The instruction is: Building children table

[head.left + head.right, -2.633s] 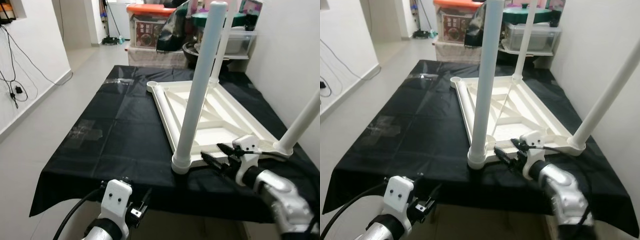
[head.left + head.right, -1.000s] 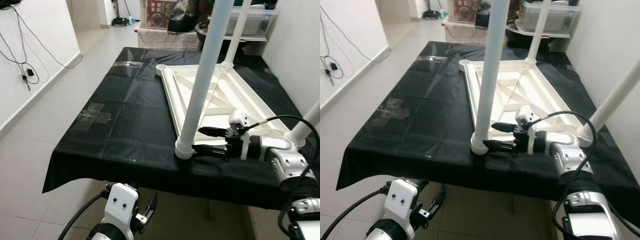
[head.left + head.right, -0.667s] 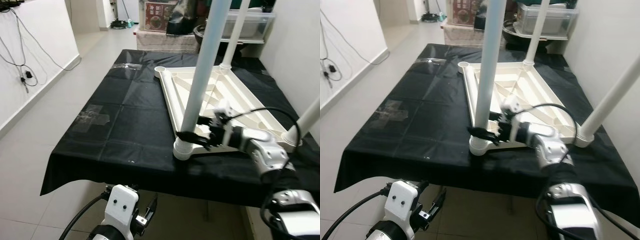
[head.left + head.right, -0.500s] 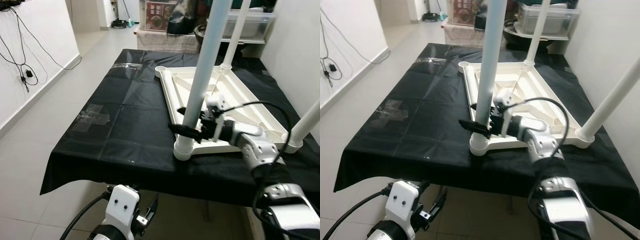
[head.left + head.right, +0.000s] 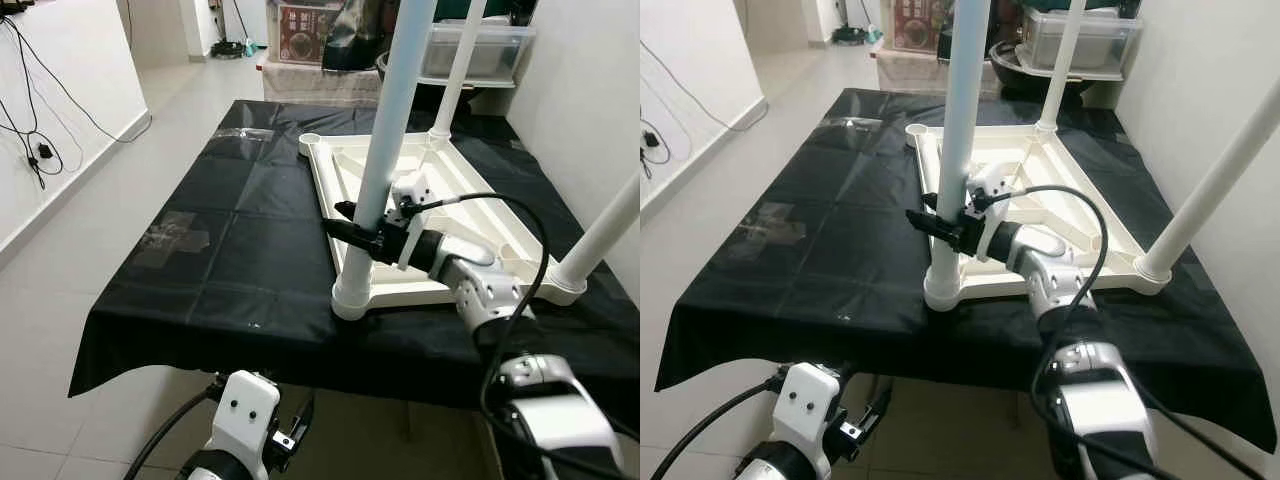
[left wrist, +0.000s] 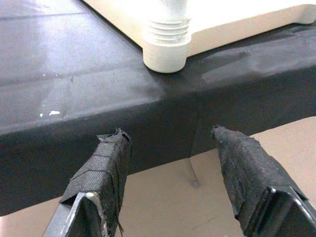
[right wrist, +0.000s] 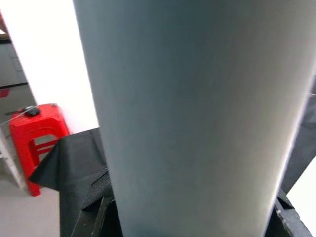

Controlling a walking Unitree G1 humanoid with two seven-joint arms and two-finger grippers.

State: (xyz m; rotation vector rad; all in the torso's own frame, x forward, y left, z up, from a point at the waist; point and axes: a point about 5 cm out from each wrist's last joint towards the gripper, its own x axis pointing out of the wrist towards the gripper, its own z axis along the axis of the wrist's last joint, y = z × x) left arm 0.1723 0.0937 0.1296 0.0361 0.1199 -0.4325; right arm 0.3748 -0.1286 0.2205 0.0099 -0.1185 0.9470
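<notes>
Table leg (image 5: 385, 150) stands clasped between the right end effector's (image 5: 350, 222) fingers.

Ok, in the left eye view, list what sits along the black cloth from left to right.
Tape patch → near leg gripped by the right claw → upturned tabletop → right corner leg.

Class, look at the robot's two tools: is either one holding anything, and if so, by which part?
The right tool has its fingers around the near white table leg, low on its shaft above the screw-in base. The left tool is open, holding nothing.
</notes>
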